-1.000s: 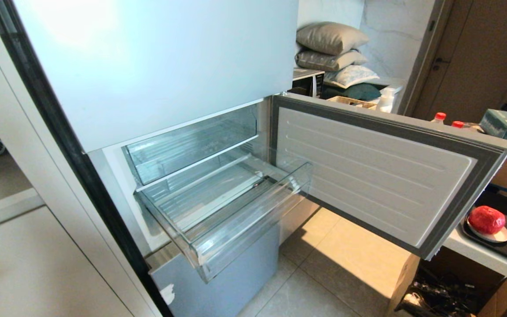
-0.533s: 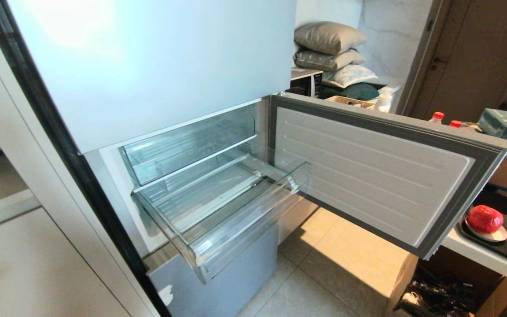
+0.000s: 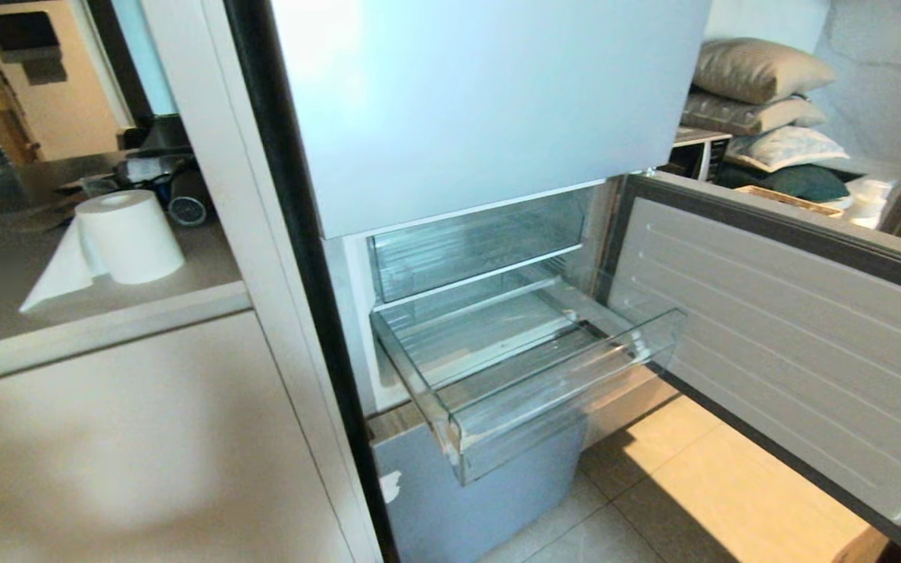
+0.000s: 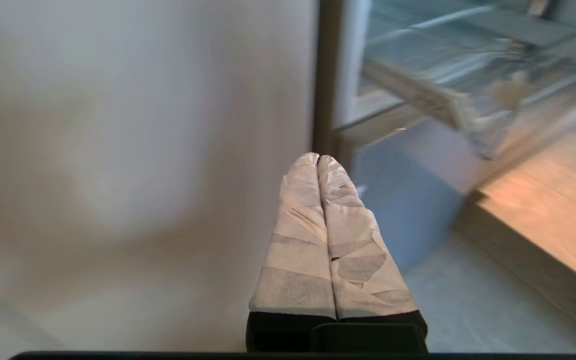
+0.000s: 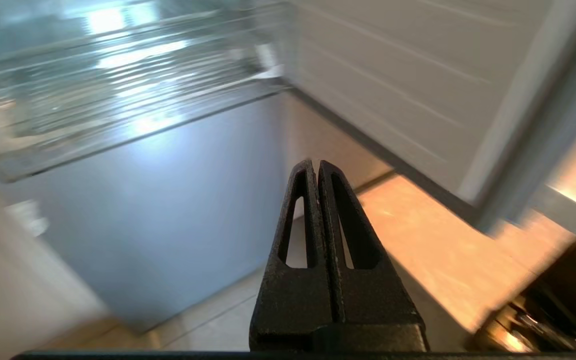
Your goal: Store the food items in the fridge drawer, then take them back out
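The fridge drawer (image 3: 544, 418) is a clear ribbed bin, pulled out and empty, under a similar clear bin (image 3: 474, 242). It also shows in the left wrist view (image 4: 468, 85) and the right wrist view (image 5: 118, 95). The food items are out of view. Neither arm shows in the head view. My left gripper (image 4: 318, 157), with white-wrapped fingers, is shut on nothing and points at the cabinet side beside the fridge. My right gripper (image 5: 315, 162), black, is shut and empty, low in front of the fridge's blue lower front (image 5: 168, 200).
The open fridge door (image 3: 795, 328) stands out to the right of the drawer. A paper towel roll (image 3: 126, 234) sits on the counter (image 3: 67, 320) at the left. Pillows (image 3: 763, 70) are stacked behind. Tiled floor (image 3: 693, 485) lies below the door.
The whole head view has swung left, so the camera moved. The table with the red food on the right has left the view, and the counter with the paper roll has come in.
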